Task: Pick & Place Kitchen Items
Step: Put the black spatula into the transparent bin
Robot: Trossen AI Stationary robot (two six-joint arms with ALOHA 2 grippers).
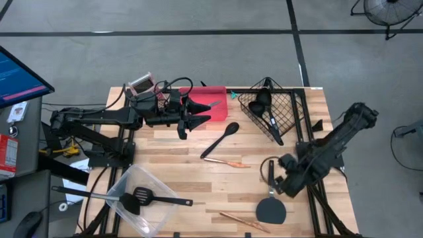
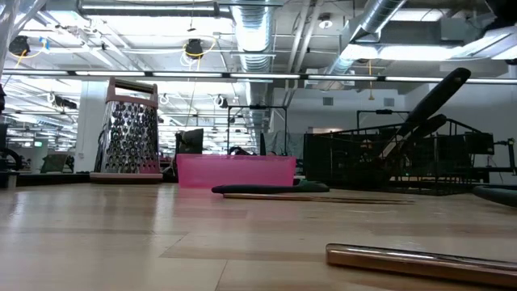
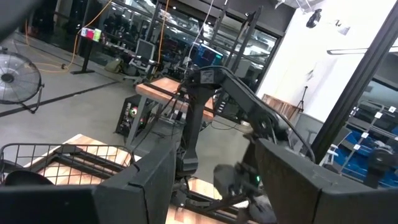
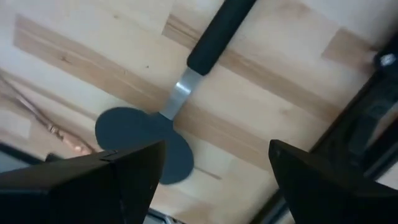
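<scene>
While the left hand [image 1: 196,121] waits spread by the pink bin [image 1: 210,104], the right hand [image 1: 277,185], fingers spread, hovers over the round spatula [image 1: 271,207] on the table [image 1: 178,165], apparently lining up a grasp.

grey floor [image 1: 198,20], fan [image 1: 390,10], ceiling ducts [image 2: 258,32]
</scene>
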